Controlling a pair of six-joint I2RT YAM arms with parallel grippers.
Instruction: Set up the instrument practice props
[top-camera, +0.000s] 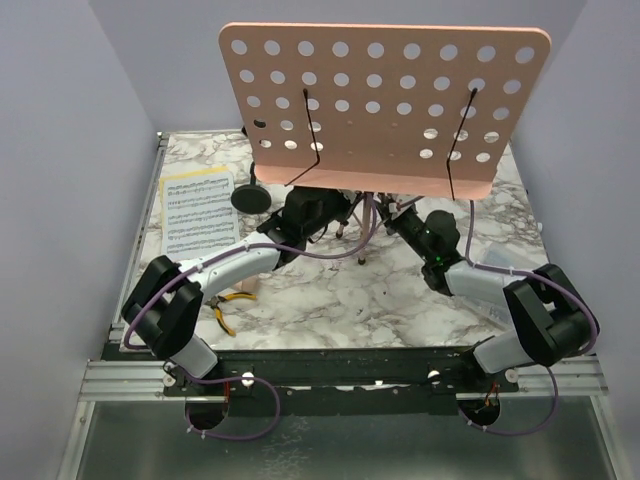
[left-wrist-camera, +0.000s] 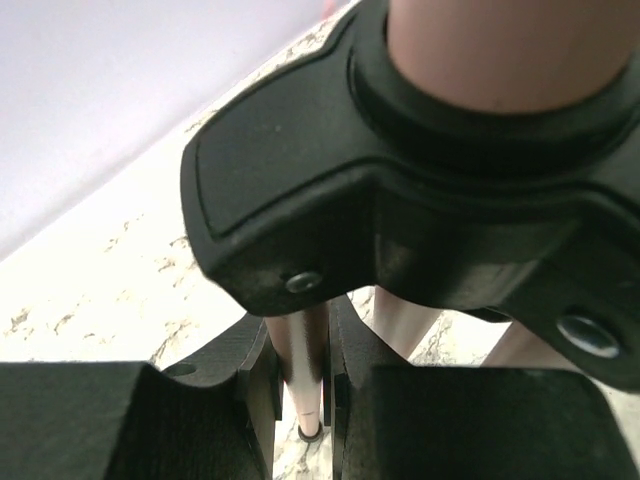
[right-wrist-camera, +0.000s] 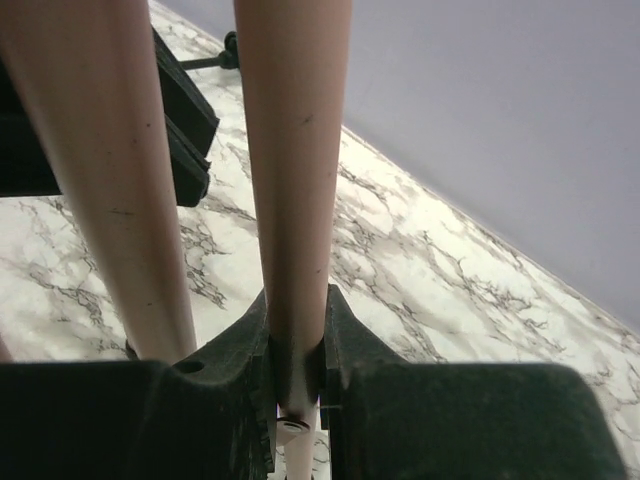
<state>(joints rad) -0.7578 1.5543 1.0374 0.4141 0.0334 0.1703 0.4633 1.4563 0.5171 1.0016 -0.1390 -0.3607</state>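
The pink stand desk (top-camera: 385, 95) looms nearest, upright above the worktop (top-camera: 330, 300). We pinch one sloping tripod leg (left-wrist-camera: 303, 345) in the left tool (left-wrist-camera: 303, 400) and the opposite leg (right-wrist-camera: 292, 180) in the right tool (right-wrist-camera: 297, 365).

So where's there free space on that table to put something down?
Bare marble table lies near-middle, between the pliers and the right arm. Crowded under the pink stand desk, where left gripper and right gripper clamp tripod legs; sheet music covers the left.
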